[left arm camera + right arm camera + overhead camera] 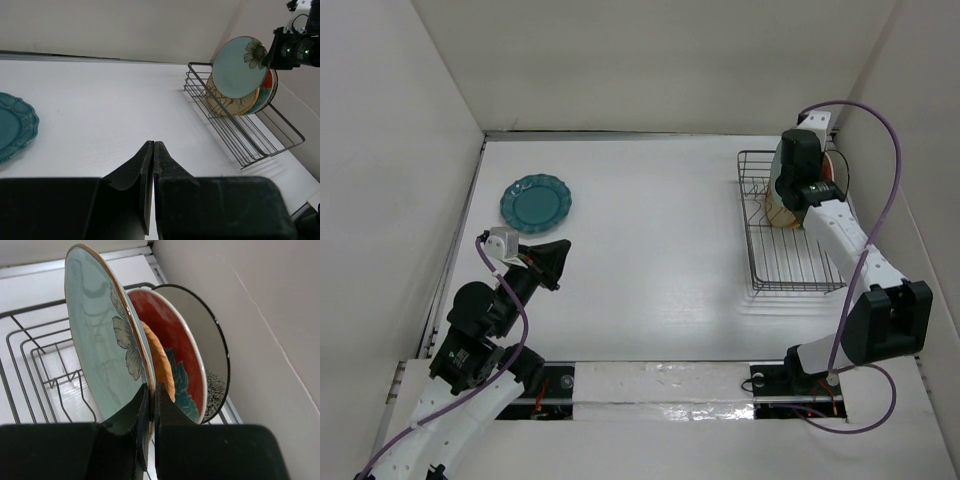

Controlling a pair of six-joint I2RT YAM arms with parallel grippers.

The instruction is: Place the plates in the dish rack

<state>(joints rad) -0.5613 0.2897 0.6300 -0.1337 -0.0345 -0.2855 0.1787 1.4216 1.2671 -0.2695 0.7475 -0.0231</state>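
The scalloped dark teal plate lies flat at the far left of the table; it also shows in the left wrist view. My left gripper is shut and empty, near it. My right gripper is shut on the rim of the pale mint plate, held on edge over the dark wire dish rack. Behind it in the rack stand an orange plate, the red plate with teal flower and the dark-rimmed cream plate. From the left wrist view the mint plate hangs above the rack.
White walls close the table on the left, back and right; the rack stands close to the right wall. A tan floral plate leans in the rack under the mint one. The right arm reaches over the rack.
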